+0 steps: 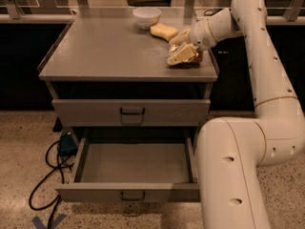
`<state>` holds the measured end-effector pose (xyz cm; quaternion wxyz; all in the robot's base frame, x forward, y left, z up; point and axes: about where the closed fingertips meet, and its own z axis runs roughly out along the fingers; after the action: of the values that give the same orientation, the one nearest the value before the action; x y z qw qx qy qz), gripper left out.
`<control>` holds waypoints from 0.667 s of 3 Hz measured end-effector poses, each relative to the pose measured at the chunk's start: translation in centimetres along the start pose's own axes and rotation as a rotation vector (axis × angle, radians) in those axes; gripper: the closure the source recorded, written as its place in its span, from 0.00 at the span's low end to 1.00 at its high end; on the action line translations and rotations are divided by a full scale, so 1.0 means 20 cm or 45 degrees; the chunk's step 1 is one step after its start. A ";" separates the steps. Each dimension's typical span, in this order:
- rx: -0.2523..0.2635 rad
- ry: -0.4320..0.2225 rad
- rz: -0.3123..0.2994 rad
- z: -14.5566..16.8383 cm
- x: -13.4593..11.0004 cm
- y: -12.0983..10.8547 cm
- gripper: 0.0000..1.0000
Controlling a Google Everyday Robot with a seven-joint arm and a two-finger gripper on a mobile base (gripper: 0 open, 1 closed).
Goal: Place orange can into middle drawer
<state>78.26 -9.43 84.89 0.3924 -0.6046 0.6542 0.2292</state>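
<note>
The orange can lies on the grey cabinet top near its right front corner, mostly hidden by my gripper. My gripper reaches in from the right and is closing on the can, one cream finger on each side, with the can resting on the top. The middle drawer is the lower one. It is pulled open toward the camera and its inside is bare.
A white bowl and a yellow sponge sit at the back of the cabinet top, just left of the gripper. The upper drawer is shut. My arm's base stands right of the open drawer. Black cables lie on the floor at left.
</note>
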 end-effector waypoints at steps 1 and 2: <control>0.000 0.000 0.000 0.00 0.00 0.00 0.66; 0.000 0.000 0.000 0.00 0.00 0.00 0.89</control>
<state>78.26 -9.43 84.89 0.3924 -0.6046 0.6542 0.2291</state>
